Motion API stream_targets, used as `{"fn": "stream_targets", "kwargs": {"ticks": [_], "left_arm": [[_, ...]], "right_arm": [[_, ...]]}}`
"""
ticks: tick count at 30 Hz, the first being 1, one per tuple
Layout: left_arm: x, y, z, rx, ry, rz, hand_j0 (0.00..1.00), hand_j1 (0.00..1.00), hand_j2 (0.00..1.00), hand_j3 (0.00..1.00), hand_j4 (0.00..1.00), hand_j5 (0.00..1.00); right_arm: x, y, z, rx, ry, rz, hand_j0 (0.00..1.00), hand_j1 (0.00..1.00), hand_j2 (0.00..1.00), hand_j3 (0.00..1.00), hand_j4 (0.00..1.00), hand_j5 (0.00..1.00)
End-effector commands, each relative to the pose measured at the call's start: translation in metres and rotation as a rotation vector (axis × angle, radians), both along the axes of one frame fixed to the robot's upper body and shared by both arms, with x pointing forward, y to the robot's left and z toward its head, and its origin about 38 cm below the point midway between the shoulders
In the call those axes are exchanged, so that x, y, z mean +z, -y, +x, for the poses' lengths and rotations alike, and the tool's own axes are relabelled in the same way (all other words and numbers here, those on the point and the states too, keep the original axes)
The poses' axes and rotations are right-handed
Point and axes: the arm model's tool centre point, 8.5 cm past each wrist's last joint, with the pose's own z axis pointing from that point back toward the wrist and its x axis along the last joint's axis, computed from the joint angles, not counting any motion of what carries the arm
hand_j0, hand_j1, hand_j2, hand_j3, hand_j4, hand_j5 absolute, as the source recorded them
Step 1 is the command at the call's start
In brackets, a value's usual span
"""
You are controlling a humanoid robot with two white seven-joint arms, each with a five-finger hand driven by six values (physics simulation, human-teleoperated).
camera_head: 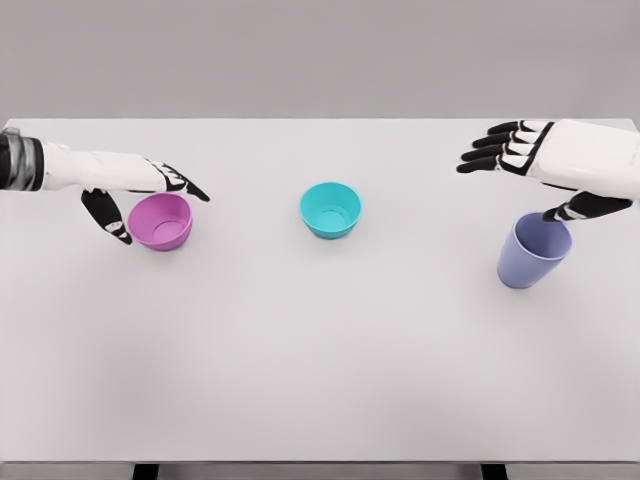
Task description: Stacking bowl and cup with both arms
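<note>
You have a white counter [320, 380] filling most of the head view; its near half is bare surface.

Nearest of the objects is the cup [534, 251], lavender-blue, standing at your right. It looks slightly tilted, mouth toward the camera. The thumb of the right hand [545, 160] lies at the cup's far rim; whether it touches cannot be told. The fingers [490, 148] of that hand are extended and apart, pointing toward the middle of the counter, above and beyond the cup. They enclose nothing.

Farther back on your left stands the pink bowl [161, 221], upright, mouth up. The left hand [130, 195] is at it: the thumb hangs down just beside the bowl's left wall, and the other fingers [186, 184] reach across above its far rim. The fingers are spread around the bowl, not clamped on it; contact cannot be confirmed from this view. The left forearm runs in level from the left edge.

At about the same depth, near the middle of the counter, stands the teal bowl [330, 209], upright and empty. It is well apart from the pink bowl, from the cup and from both hands.

Nothing is stacked: all three vessels stand separately on the counter.
</note>
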Motion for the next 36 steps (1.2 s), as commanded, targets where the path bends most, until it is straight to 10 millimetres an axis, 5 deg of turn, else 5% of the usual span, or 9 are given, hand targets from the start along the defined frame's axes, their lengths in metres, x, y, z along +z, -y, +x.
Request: {"fn": "stream_targets", "kwargs": {"ticks": [1, 36], "left_arm": [[0.002, 0.0, 0.0, 0.009, -0.006, -0.022, 0.99, 0.99, 0.99, 0.99, 0.99, 0.99], [-0.018, -0.01, 0.009, 0.057, -0.035, 0.013, 1.0, 1.0, 1.0, 1.0, 1.0, 1.0]], "right_arm": [[0.001, 0.002, 0.0, -0.005, -0.002, 0.0, 1.0, 1.0, 1.0, 1.0, 1.0, 1.0], [0.005, 0.016, -0.005, -0.036, -0.011, -0.055, 1.0, 1.0, 1.0, 1.0, 1.0, 1.0]]}}
